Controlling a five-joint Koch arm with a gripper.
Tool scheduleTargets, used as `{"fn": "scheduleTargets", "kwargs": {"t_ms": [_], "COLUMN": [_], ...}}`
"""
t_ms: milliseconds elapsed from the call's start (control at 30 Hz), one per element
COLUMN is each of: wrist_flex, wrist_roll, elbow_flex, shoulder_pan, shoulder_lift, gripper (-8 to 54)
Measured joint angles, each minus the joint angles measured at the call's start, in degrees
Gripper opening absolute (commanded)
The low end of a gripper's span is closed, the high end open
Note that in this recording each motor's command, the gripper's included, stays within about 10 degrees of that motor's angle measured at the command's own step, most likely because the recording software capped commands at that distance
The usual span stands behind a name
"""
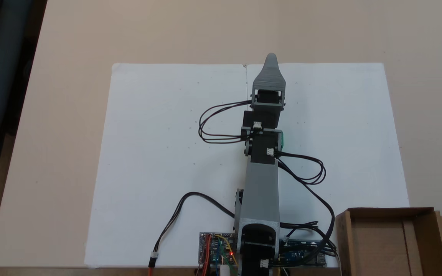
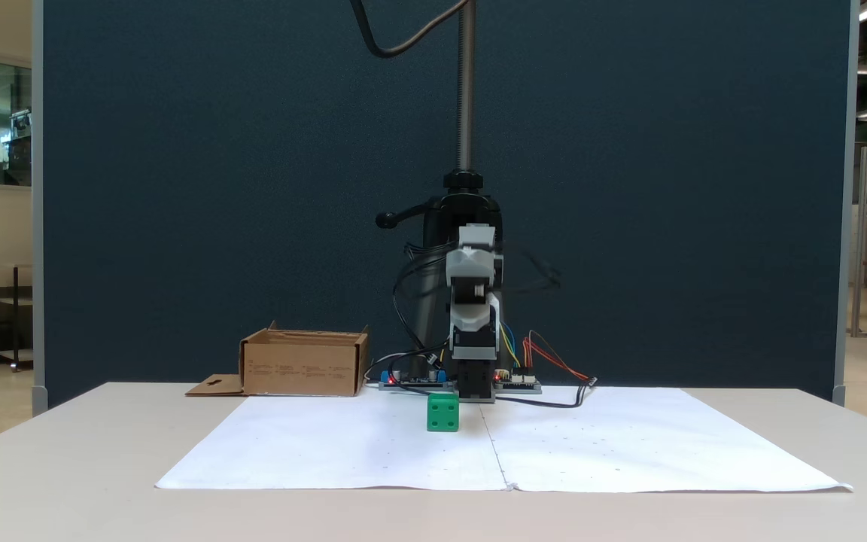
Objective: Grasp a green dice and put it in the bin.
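The dice (image 2: pixel 442 413) sat on white paper (image 2: pixel 343 448) on the counter (image 2: pixel 102 497), right of the bin (image 2: pixel 303 366), whose printed wall text was unreadable. The tool was partly open.

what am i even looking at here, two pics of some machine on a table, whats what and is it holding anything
It is one small hobby robot arm with a gripper, bolted at a table edge. One fixed view looks straight down on it; another looks along the table from the front.

White paper sheets cover the table. A green dice sits on the paper, in front of the arm's base from the front; from above the arm nearly covers it, leaving a green sliver.

The brown cardboard bin stands beside the base, apparently empty. The circuit boards and wires drive the arm.

The gripper holds nothing; it is partly open.
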Motion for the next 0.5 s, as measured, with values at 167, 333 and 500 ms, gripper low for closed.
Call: {"fn": "scheduleTargets", "kwargs": {"t_ms": [167,333,500], "wrist_flex": [18.28,34.63,51.15], "wrist_roll": [0.00,-0.09,0.00], "elbow_flex": [-15.03,-23.12,-28.56], "shoulder_pan": [-1.32,-3.34,-7.21], "shoulder_lift": [0.00,-0.62,-3.25], "gripper": [43.5,43.4,43.3]}}
